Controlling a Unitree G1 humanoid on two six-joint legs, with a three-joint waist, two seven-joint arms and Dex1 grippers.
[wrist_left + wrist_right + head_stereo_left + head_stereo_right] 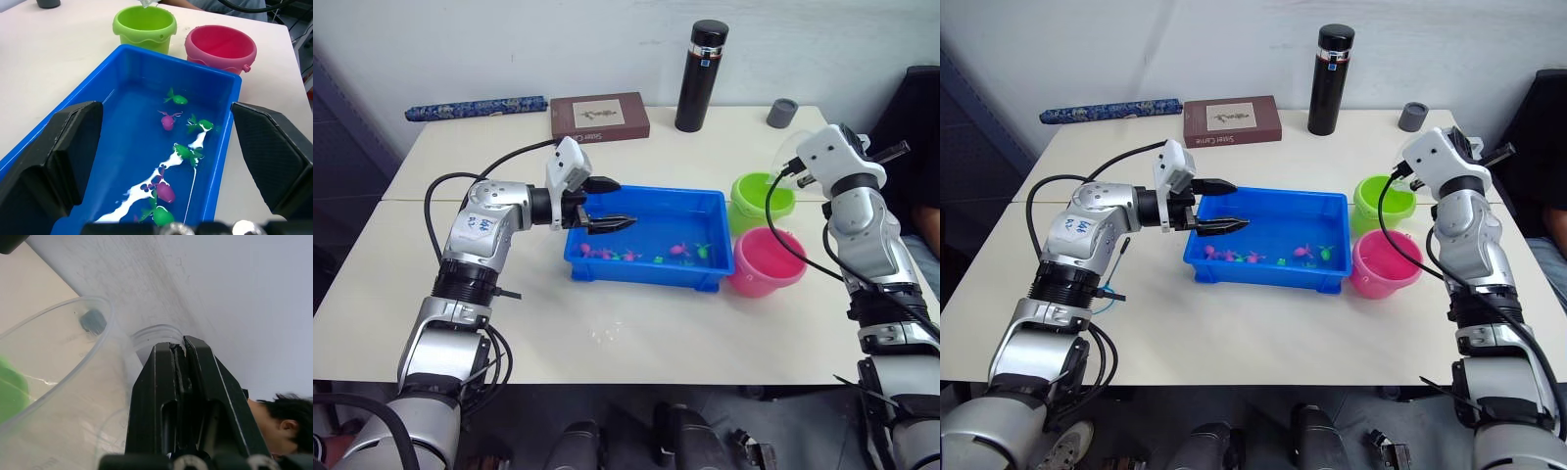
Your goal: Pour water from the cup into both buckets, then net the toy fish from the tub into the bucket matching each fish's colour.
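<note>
Left gripper (610, 204) fingers wide over tub (590, 267); right gripper (185, 348) fingers clamped on cup (58, 382) handle, tilted above green bucket (751, 192).

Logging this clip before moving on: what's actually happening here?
The right pincer is shut on the handle of the wide clear plastic measuring cup, tipped over the lime green plastic bucket; the pink plastic bucket stands beside it. The left pincer hangs open, holding nothing, over one end of the shallow bright blue plastic tub, where tiny pink and green toy fish lie. No fish is in either bucket yet.
</note>
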